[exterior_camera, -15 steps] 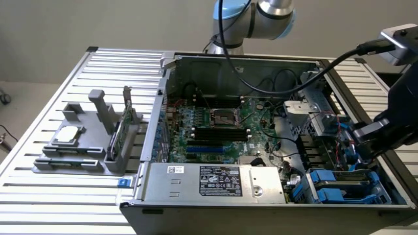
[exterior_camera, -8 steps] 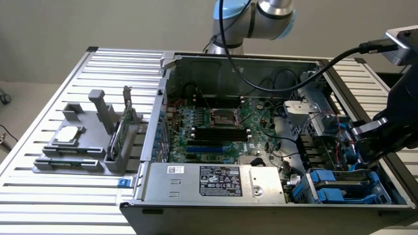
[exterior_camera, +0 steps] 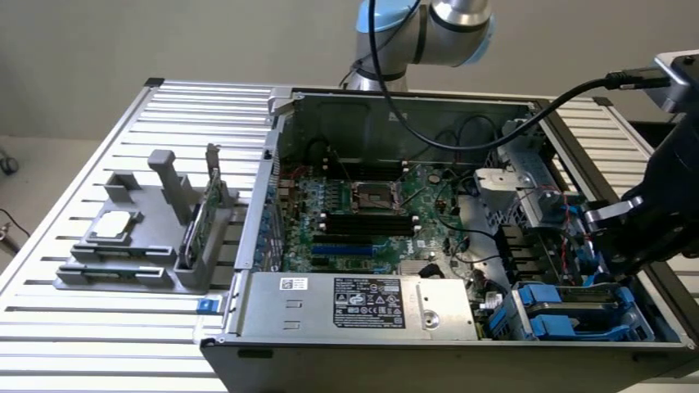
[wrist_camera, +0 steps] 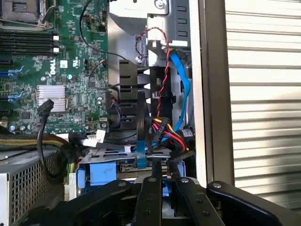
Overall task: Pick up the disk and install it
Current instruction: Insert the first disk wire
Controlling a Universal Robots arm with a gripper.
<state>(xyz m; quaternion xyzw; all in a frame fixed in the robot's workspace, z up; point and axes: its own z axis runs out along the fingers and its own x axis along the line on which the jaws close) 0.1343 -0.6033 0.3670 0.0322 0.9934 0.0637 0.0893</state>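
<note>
**Table** (exterior_camera: 98, 139): slatted metal; bears everything below.

**Case** (exterior_camera: 361, 98): open computer chassis, side panel off, lying mid-table.

**Arm** (exterior_camera: 453, 24): reaches in from behind the case to its end at the exterior view's right.

**Board** (exterior_camera: 361, 213): green, on the case floor.

**Power supply** (exterior_camera: 361, 303): grey box along the near wall.

**Fixture** (exterior_camera: 120, 266): grey holder beside the case at the exterior view's left. It carries an upright card (exterior_camera: 202, 221) and a flat chip (exterior_camera: 114, 225), and is well apart from the work.

**Disk** (exterior_camera: 579, 307): grey body in a blue frame, standing on edge in the bay at the case's near corner, just beside the power supply. Its long axis appears to run along the near wall.

**Gripper** (wrist_camera: 164, 190): hangs close above the bay, at the side of the disk away from the power supply, with the disk just below and ahead. Blue plastic shows at its tip, but contact is unconfirmed. It is nearly closed; whether it is pinching the frame cannot be told.

**Cables** (wrist_camera: 162, 125): red, black and blue bundle behind the bay, near the gripper's path.
</note>
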